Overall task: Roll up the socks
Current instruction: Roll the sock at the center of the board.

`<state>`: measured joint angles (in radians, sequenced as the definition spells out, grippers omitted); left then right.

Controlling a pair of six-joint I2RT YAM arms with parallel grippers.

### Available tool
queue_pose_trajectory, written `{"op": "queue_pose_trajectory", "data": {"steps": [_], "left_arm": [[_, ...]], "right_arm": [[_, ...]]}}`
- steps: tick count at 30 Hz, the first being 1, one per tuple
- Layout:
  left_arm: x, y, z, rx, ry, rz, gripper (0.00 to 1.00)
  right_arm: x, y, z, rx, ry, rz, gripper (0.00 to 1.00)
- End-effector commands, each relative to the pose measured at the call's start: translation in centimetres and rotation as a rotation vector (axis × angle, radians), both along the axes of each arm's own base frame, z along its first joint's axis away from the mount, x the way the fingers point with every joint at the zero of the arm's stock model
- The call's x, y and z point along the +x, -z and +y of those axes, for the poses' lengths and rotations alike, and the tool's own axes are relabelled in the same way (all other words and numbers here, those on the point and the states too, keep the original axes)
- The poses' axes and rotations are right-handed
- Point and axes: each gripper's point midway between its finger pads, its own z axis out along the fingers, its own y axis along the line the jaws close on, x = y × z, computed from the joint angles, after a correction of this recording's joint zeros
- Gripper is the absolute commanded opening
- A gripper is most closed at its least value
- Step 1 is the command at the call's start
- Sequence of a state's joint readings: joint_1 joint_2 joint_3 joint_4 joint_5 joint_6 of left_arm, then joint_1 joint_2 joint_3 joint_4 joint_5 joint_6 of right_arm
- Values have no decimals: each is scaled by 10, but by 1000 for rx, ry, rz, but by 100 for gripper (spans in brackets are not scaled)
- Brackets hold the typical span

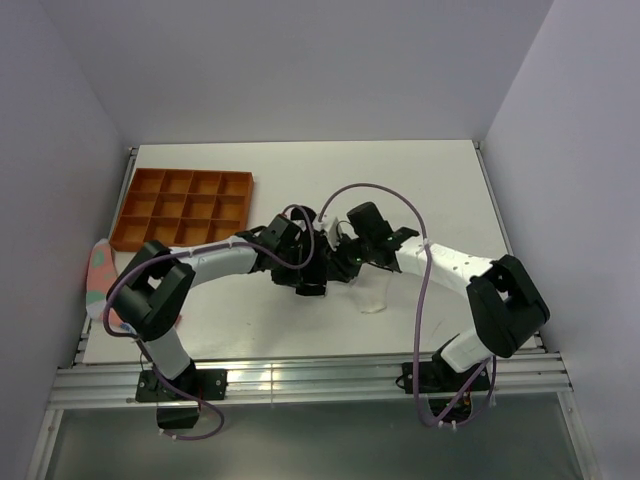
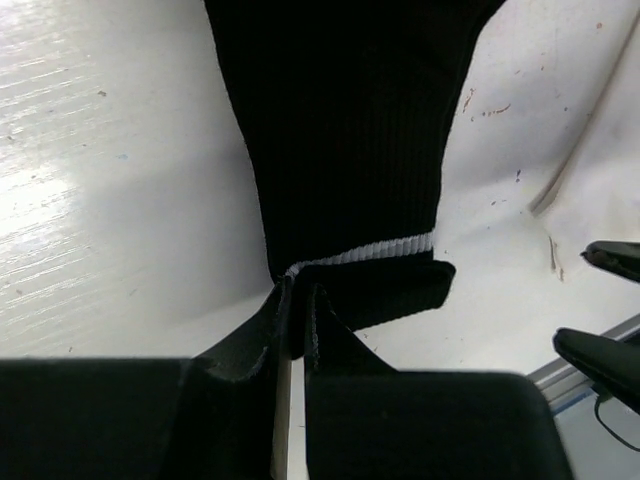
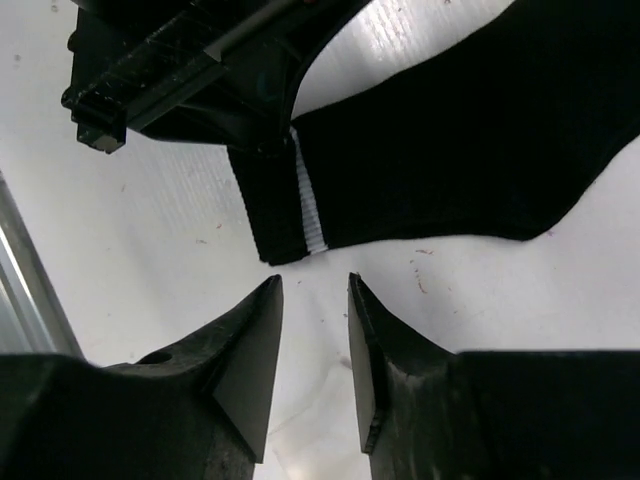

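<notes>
A black sock (image 2: 345, 130) lies flat on the white table (image 2: 90, 200), its cuff with a white stripe (image 2: 385, 250) toward me. My left gripper (image 2: 300, 292) is shut on the cuff's left corner, with the fabric pinched between its fingers. My right gripper (image 3: 313, 282) stands open just short of the same cuff (image 3: 275, 215), and nothing is between its fingers. Its dark fingertips (image 2: 612, 257) show at the right edge of the left wrist view. From above, both grippers (image 1: 312, 280) (image 1: 345, 260) meet at mid-table and hide most of the sock.
An orange compartment tray (image 1: 183, 208) sits at the table's back left. A pink fabric piece with teal patches (image 1: 98, 275) hangs at the left edge. The metal rail (image 1: 310, 375) runs along the near edge by both arm bases.
</notes>
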<state>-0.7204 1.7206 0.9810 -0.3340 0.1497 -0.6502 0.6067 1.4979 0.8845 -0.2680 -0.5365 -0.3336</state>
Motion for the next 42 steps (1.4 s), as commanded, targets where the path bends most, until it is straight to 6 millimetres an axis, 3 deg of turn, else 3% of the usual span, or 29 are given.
{"op": "queue_pose_trajectory", "data": {"steps": [1,13,24,28,32,42], "left_arm": [[-17,21,4,24,52,92,0],[-12,25,14,20,43,113,0],[-14,30,17,12,46,121,0],[-15,31,17,5,42,121,0],[-16,35,17,1,34,124,0],[-14,32,14,-14,31,115,0]], "right_arm": [[12,-27,29,66,-77,-150,39],[-8,-7,57,-28,-178,-223,38],[-6,15,50,-180,-159,-185,40],[-8,11,43,-182,-137,-166,40],[-8,-6,33,-131,-123,-228,40],[-8,-17,-10,-64,-182,-304,40]]}}
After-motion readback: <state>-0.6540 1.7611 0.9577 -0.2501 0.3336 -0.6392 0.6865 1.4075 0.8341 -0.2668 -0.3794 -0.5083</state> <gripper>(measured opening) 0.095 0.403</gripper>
